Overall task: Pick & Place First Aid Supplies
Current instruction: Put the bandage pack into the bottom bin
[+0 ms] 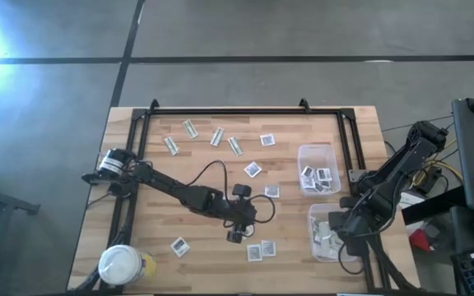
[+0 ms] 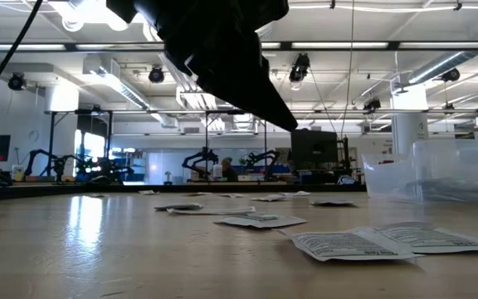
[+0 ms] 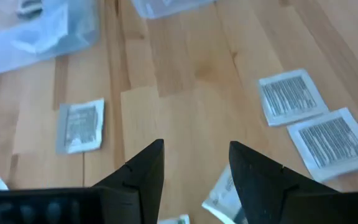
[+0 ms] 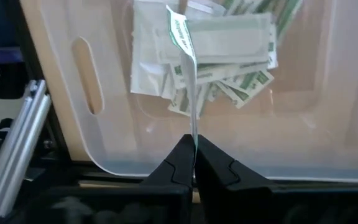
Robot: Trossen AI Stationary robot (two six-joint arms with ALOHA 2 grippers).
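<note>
Pinching thin green-and-white strip (image 4: 190,74), right end effector (image 4: 194,163)

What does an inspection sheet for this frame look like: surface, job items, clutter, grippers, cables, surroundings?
Surface: wooden table, black frame around it.
Job's things: square packets and green strips scattered; squares in far tub, strips in near tub.
Clutter: jar at the left front corner.
Grippers: left gripper open over a square packet, holding nothing; right gripper shut on a strip over the near tub.
Cables: black cable looped along the left arm.
Surroundings: workshop with other robot arms far behind.
</note>
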